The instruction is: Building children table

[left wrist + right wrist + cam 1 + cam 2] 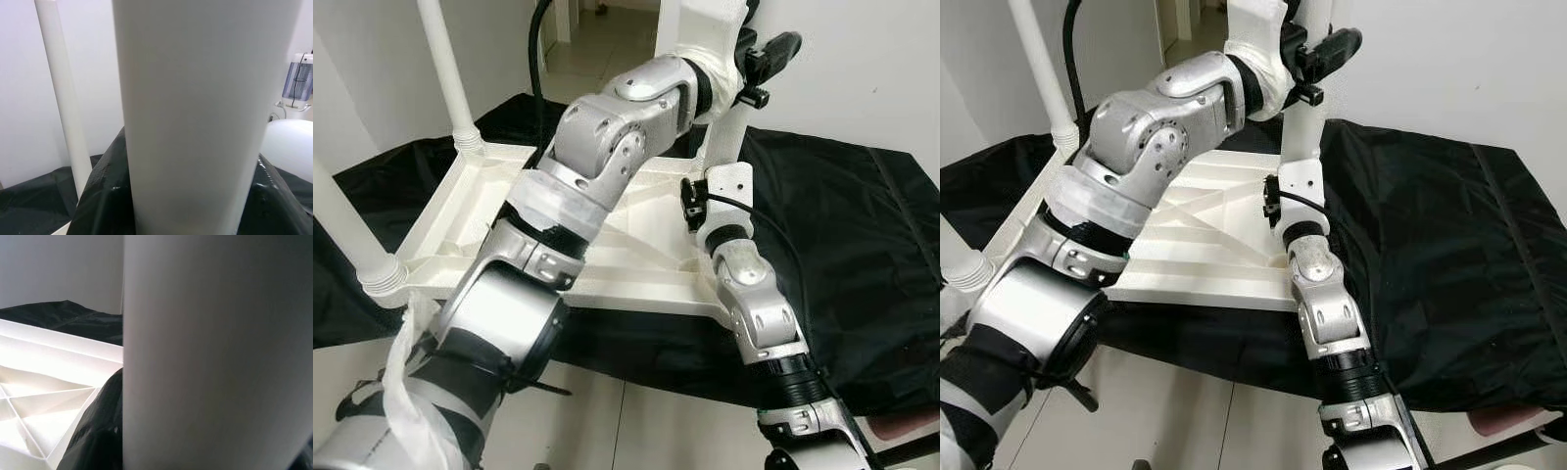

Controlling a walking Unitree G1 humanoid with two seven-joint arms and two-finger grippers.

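Head views: my left arm reaches across the upturned white ribbed tabletop (636, 235) on black cloth (862, 245); left gripper (766, 59) clamps the near-corner table leg (1307, 122) high, right gripper (715, 201) at its base, grip unclear. Three smooth round legs stand upright. Wrist views: that leg close, matte white plastic.

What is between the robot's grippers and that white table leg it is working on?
Nothing visible. Both the left gripper and the right gripper are right at the upright white table leg, which stands on the upturned tabletop.
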